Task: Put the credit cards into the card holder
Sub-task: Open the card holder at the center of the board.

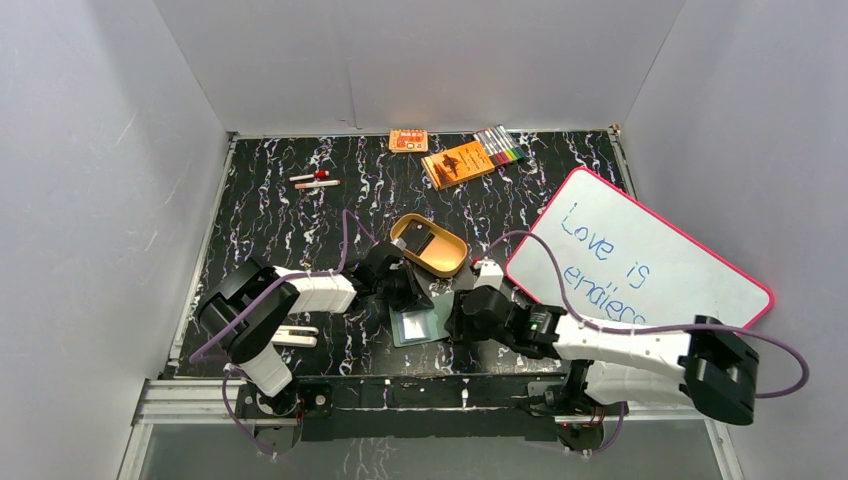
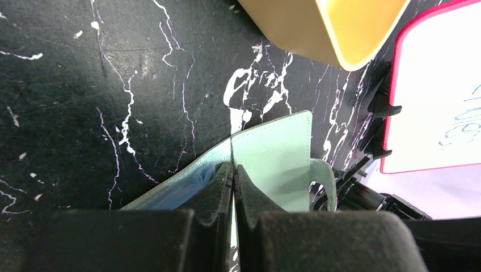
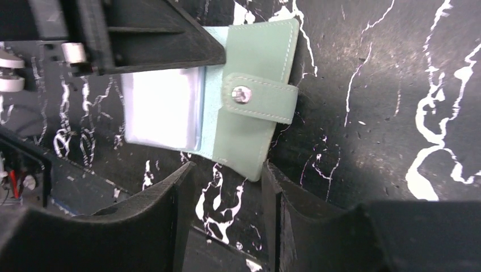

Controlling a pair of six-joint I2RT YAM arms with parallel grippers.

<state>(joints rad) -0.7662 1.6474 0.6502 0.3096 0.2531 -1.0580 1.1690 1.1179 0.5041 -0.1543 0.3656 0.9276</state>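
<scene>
Black marbled table [image 1: 280,230], left arm [image 1: 310,290] and right arm [image 1: 620,345] low at card holder [image 1: 415,326].

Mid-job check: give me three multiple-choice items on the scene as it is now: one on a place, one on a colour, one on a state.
1. The card holder lies:
A. on the table, just nearer the arms than the tan tray
B. inside that tray
C. at the far edge

2. The whiteboard has a rim that is:
A. green
B. pink
C. yellow

3. The left tool is:
A. wide open
B. shut on nothing
C. shut on the card holder

Key: 1A, the top view shows it on the marble; 2B, its border is pink; 3B, the left wrist view shows it closed with nothing between its tips.
</scene>
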